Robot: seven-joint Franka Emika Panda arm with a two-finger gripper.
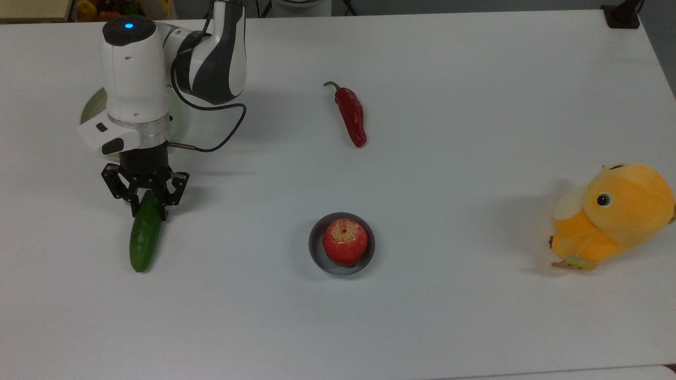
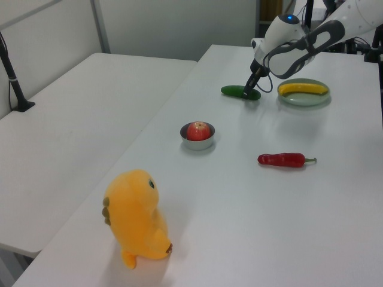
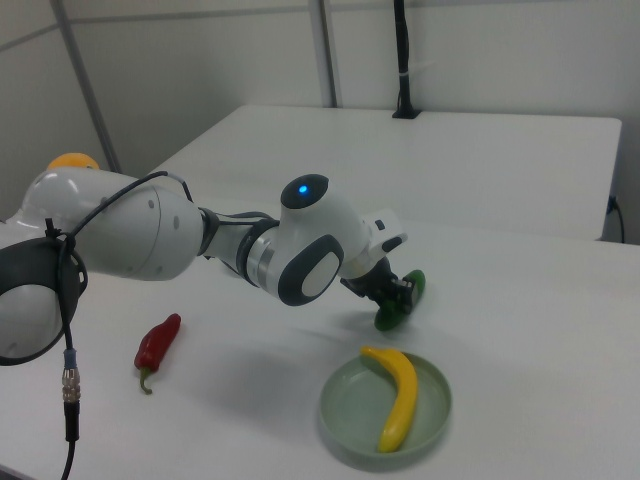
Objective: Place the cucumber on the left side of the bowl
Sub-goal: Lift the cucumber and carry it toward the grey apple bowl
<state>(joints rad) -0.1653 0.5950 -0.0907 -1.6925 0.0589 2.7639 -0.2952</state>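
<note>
Lying white and wide under everything: the surface. Reaching down at the top view's left: the arm, partly covering the plate with the banana. Sitting well apart at the top view's right: the plush, taking no part. Resting at the far middle of the top view: the chili, also out of the way. Standing near the middle of the top view: the bowl, holding the apple.

Lying on the surface at the top view's left, well apart from the bowl: the cucumber, dark green, its near end pointing toward the camera side. Closing around its far half: the gripper, jaws narrowed and seemingly pinching the cucumber on both sides.

Judging the step: grasping, with lifting not yet begun, the cucumber seeming to be touching the surface along its length.

Calling next for: holding the pinch firm, raising just clear, carrying toward the bowl, and lowering beside it on the top view's left without bumping the rim. Watching for: drooping or swinging of the long free end, since gripping off the middle.
</note>
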